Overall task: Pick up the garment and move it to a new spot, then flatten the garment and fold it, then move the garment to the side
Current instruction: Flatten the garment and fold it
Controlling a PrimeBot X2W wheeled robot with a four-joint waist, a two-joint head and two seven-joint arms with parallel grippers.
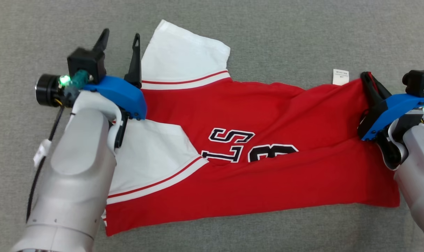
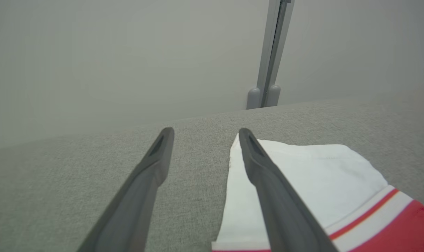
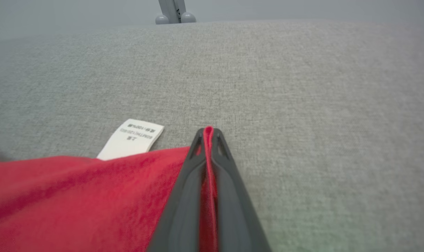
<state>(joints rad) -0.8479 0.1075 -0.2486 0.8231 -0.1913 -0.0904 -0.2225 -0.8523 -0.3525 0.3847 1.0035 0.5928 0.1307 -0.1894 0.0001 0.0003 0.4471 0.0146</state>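
A red garment [image 1: 268, 154] with white sleeves and black-and-white lettering lies spread across the grey cloth surface. My left gripper [image 1: 121, 36] hovers open at the far white sleeve [image 1: 184, 56], its right finger over the sleeve's edge. In the left wrist view the open left gripper [image 2: 205, 134] straddles bare cloth, with the white sleeve [image 2: 313, 175] under its right finger. My right gripper [image 1: 367, 78] is shut on the garment's far right corner. The right wrist view shows red fabric [image 3: 75, 196] pinched between the shut fingers of my right gripper [image 3: 207, 131].
A white care label [image 1: 340, 77] sticks out from the garment's far edge, also seen as a white label [image 3: 133, 138] beside my right fingers. A grey post [image 2: 269, 56] rises beyond the surface's far edge. Bare grey cloth [image 1: 303, 35] surrounds the garment.
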